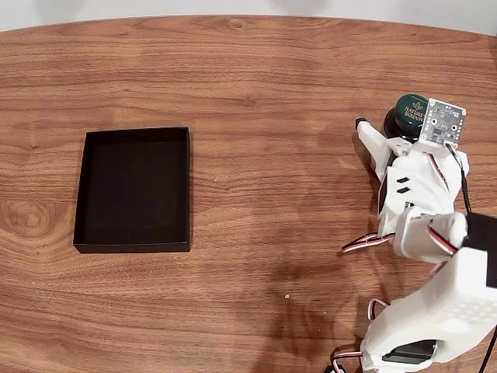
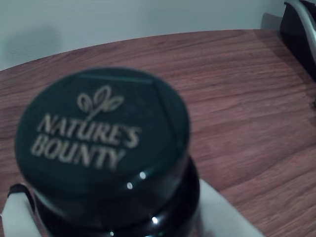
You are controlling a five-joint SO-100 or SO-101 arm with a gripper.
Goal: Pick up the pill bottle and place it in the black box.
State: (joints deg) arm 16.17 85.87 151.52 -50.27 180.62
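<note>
The shallow rectangular matte black box [image 1: 133,190] with low thin walls lies on the left half of the wood-grain tabletop [image 1: 264,85] in the fixed view, nearer the left edge than the middle; its floor shows bare black inside the walls. Well apart from it, close to the right edge and toward the far side of the tabletop, stands the small dark amber-brown pill bottle [image 1: 404,115] — upright, its dark green screw cap facing up.

The white arm's end effector [image 1: 384,134] is at the bottle. In the fixed view one white finger with a dark tip [image 1: 370,137] reaches along the bottle's left side, while the small circuit board of the wrist camera [image 1: 443,122] covers the bottle's right side, so the other finger cannot be made out there. In the wrist view the cap [image 2: 103,136] with its pale "Nature's Bounty" lettering is very close and a little blurred, with white parts of the end effector [image 2: 222,215] showing low on either side of the bottle's dark shoulder — the jaws bracket the bottle, but whether they press on it cannot be told.
</note>
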